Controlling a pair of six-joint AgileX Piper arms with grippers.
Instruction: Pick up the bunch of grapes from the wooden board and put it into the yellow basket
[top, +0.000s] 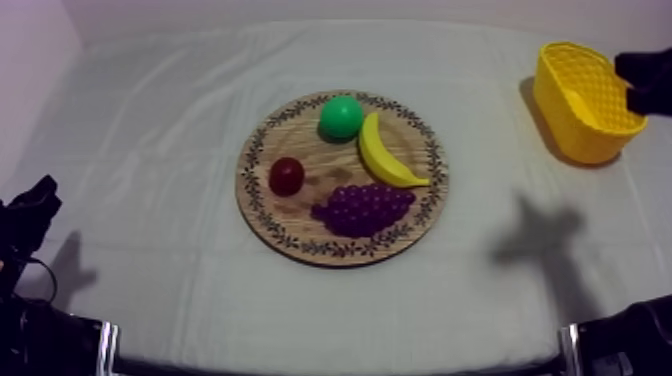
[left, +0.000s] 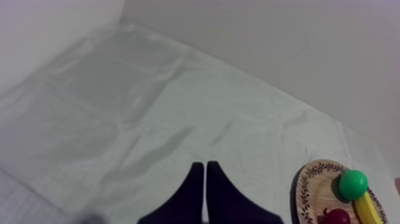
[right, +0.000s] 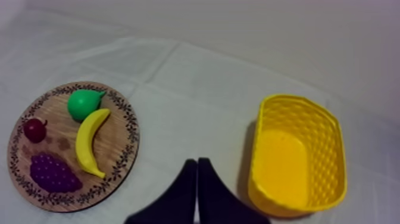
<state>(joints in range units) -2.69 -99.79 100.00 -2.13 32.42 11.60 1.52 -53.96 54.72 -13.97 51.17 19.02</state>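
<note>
Bench (top: 150, 200) under grey-white cloth (left: 149, 107), creased, fold lines visible. Plain pale wall (left: 268, 36) behind far edge. Soft shadows (top: 530, 240) on cloth.

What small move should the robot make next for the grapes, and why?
Probably move the right gripper over the grapes: it is shut on nothing, the grapes lie on the board, and the basket is on that arm's side.

Grapes (top: 362, 208) on board (top: 262, 205), before banana (top: 385, 155); basket (top: 572, 138) well right, behind.

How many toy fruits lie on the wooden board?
4: pear at far rim, banana beside it, small red fruit opposite the banana, bunch of grapes at near rim. None looks hidden.
</note>
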